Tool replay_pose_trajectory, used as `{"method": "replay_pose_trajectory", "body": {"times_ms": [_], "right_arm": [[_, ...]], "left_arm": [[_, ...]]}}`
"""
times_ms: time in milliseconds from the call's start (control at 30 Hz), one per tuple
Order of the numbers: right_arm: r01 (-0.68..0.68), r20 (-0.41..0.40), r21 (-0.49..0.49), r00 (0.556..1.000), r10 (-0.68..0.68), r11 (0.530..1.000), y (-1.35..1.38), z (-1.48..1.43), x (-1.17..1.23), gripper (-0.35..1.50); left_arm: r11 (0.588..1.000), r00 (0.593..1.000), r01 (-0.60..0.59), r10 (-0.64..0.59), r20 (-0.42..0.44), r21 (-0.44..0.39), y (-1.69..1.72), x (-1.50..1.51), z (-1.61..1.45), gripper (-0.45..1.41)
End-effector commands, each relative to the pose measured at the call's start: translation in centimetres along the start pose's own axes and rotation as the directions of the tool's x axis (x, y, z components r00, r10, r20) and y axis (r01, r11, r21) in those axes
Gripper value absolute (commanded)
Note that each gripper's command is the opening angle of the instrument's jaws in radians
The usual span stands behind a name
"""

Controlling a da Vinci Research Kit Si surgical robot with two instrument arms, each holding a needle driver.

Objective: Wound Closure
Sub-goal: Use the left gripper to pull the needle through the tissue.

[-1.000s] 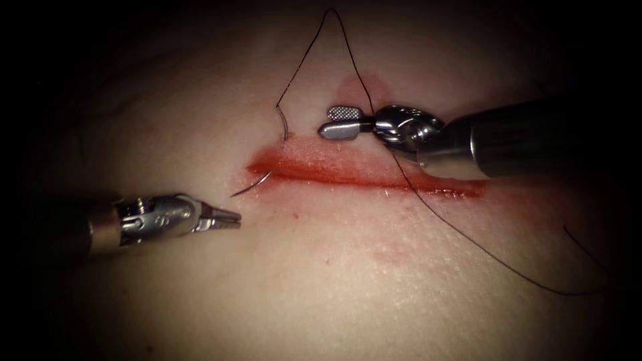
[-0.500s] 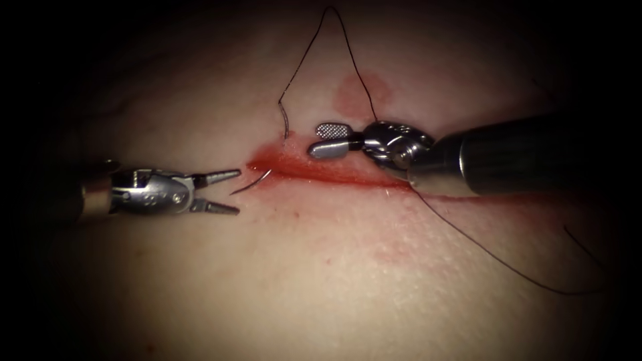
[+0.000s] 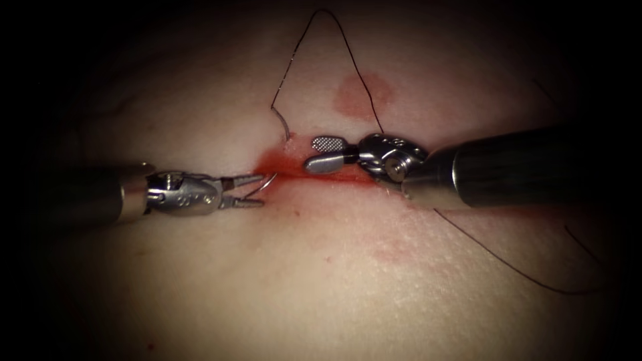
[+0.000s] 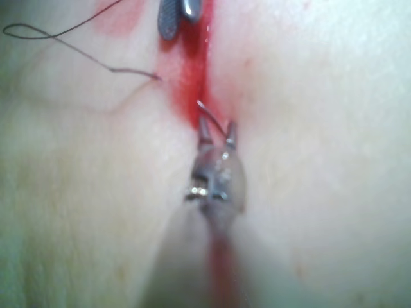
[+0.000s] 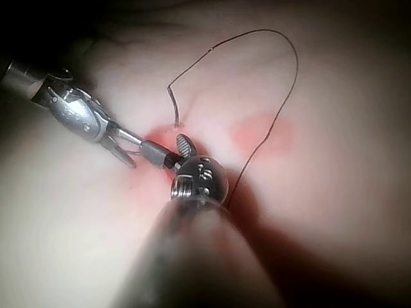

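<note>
The left pincer gapes around the thin curved steel needle's exposed tip at the red cut's left end; the right pincer, empty, gapes over that cut.

We see the curved needle buried mid-curve in the tissue at the left end of the red cut, its bare tip between our left tool's open jaws. Dark thread loops up from its tail end, well beyond our right tool's open, empty jaws.
</note>
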Motion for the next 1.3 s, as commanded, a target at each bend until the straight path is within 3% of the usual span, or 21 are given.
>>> {"method": "replay_pose_trajectory", "body": {"times_ms": [33,100,133,167,533,767,1100,1300], "right_arm": [[-0.001,0.0,0.001,1.0,0.001,1.0,-0.01,0.08,-0.07,1.48],[0.0,0.0,0.001,1.0,0.0,1.0,-0.02,0.08,-0.08,1.48],[0.0,0.0,0.001,1.0,0.0,1.0,-0.02,0.09,-0.08,1.48],[0.0,0.0,0.001,1.0,0.0,1.0,-0.02,0.09,-0.08,1.48],[0.011,0.0,-0.001,1.0,-0.011,1.0,-0.01,0.11,-0.2,1.47],[0.022,0.004,-0.003,1.0,-0.022,1.0,-0.01,0.12,-0.26,1.47],[0.022,0.01,-0.005,1.0,-0.022,1.0,-0.03,0.12,-0.27,1.47],[0.022,0.009,-0.006,1.0,-0.022,1.0,-0.03,0.12,-0.27,1.47]], "left_arm": [[1.0,1.0,0.007,-0.007,0.005,-0.002,0.04,-0.03,0.11,0.03],[0.999,0.999,0.032,-0.032,0.035,-0.018,0.05,-0.05,0.14,-0.09],[0.999,0.998,0.037,-0.036,0.046,-0.029,0.06,-0.05,0.14,-0.29],[0.999,0.998,0.037,-0.035,0.053,-0.034,0.07,-0.05,0.13,-0.35],[0.999,0.998,0.017,-0.015,0.056,-0.031,-0.03,0.19,-0.04,-0.35],[1.0,0.999,0.004,-0.004,0.05,-0.004,-0.13,0.56,-0.35,-0.35],[1.0,0.987,0.001,0.003,0.16,-0.025,-0.06,0.98,-0.95,-0.35],[1.0,0.986,0.0,0.003,0.166,-0.018,-0.2,1.26,-1.27,-0.35]]}}
